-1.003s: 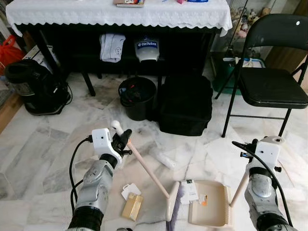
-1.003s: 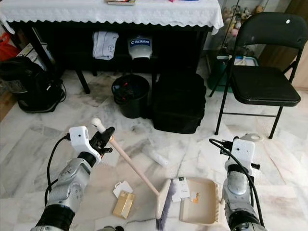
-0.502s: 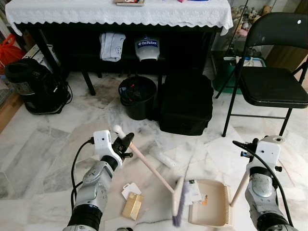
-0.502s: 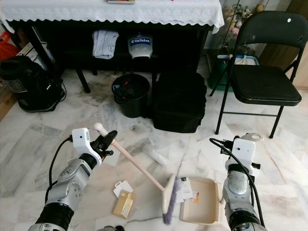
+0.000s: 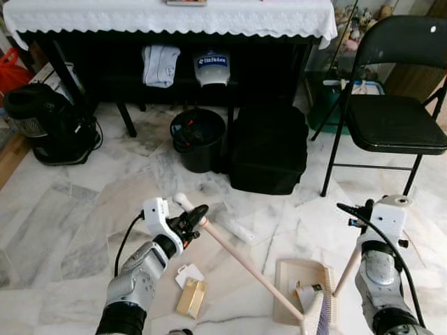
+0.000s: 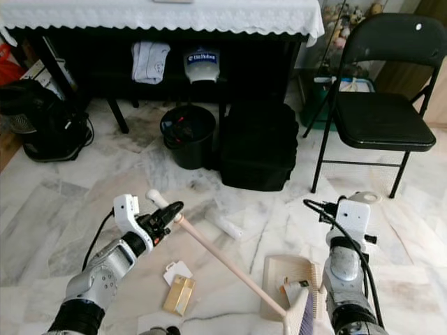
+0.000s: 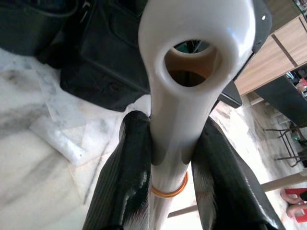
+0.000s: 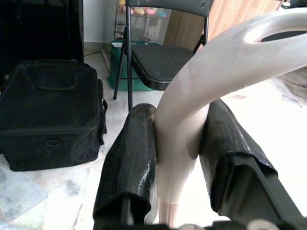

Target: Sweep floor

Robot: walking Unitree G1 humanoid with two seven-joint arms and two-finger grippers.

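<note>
Brush head (image 5: 318, 317) is now sweeping right onto dustpan (image 5: 293, 279); L claw (image 5: 192, 218), R claw (image 8: 175, 158) pinching handles. Keep pan flat w/ floor.

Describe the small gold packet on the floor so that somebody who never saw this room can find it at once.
Start at the long table with the white lace cloth, then come forward past the black bucket to the marble floor beside the robot's left arm. The gold packet lies there, below the left claw that holds the broom handle. It touches a white card, but it alone is shiny gold and rectangular.
</note>
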